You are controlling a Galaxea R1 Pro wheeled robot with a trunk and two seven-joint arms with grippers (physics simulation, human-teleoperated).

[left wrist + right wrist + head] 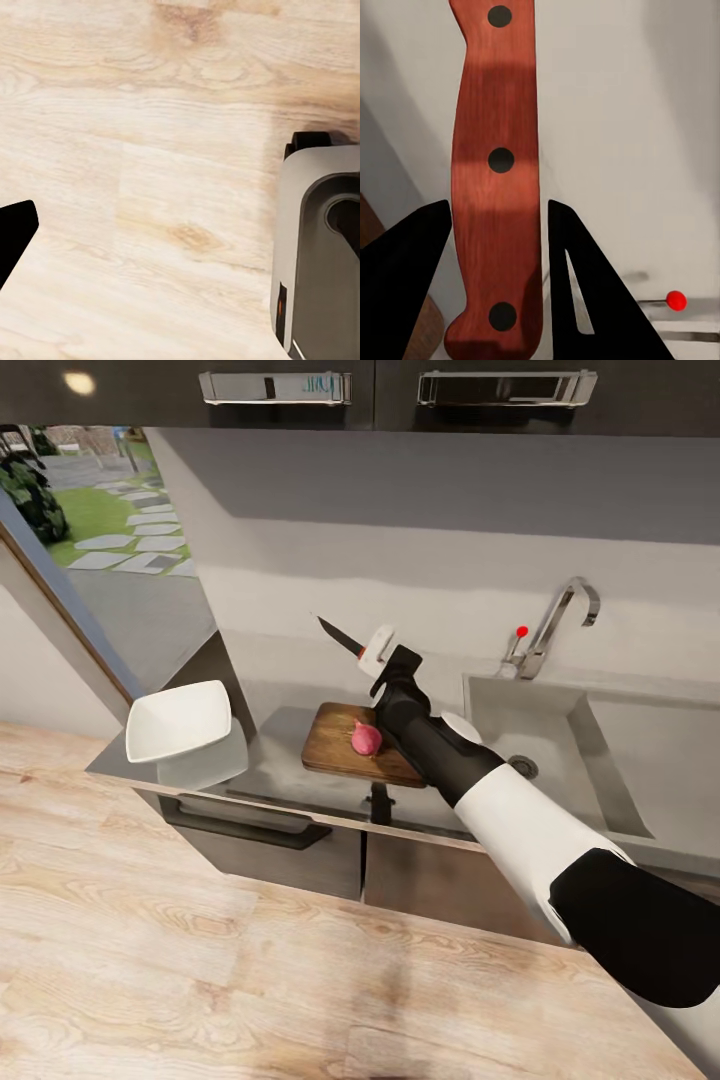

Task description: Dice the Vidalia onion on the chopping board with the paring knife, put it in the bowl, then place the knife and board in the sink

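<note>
Steel countertop [270, 745] carries bowl [178, 721], chopping board [355, 745] w/ probably onion [366, 738].

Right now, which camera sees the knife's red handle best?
The right wrist view: the paring knife handle runs close up between the right gripper fingers, rivets clear. The head view shows the whole knife small, raised above the chopping board. The left wrist view looks at wooden floor.

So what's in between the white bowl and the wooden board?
Nothing: the head view shows bare grey countertop between the bowl and the chopping board.
</note>
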